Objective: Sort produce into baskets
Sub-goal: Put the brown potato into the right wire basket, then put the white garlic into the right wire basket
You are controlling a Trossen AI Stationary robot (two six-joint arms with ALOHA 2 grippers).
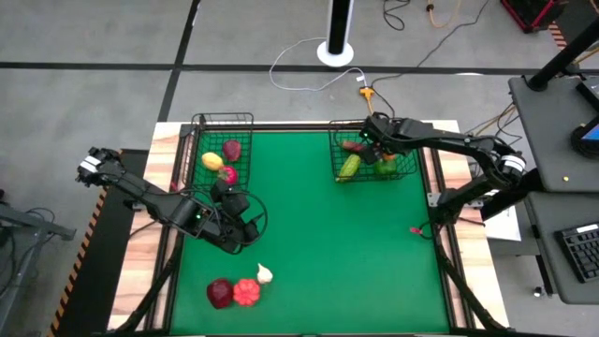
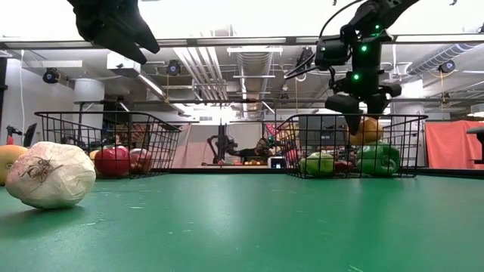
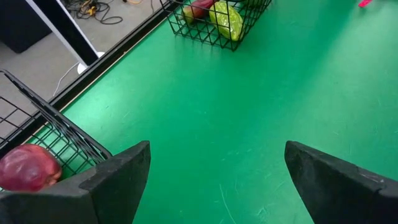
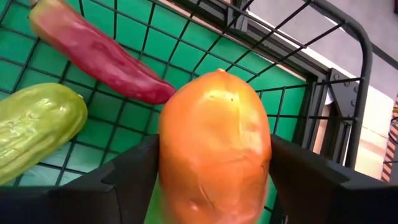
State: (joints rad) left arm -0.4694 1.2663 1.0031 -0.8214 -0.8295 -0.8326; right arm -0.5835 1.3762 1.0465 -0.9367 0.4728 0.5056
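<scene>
Three loose pieces at near table edge: maroon piece (image 1: 219, 293), red piece (image 1: 247, 293), white garlic (image 1: 265, 273). Left gripper (image 1: 236, 227) beyond, fingers wide apart, empty, beside left basket (image 1: 223, 118). Right gripper (image 1: 374, 140) clamps orange piece (image 4: 214, 149) over right basket (image 1: 338, 152).

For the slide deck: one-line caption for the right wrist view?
Right claw grips an orange produce piece above the wire basket, over a red pepper and a green vegetable.
</scene>
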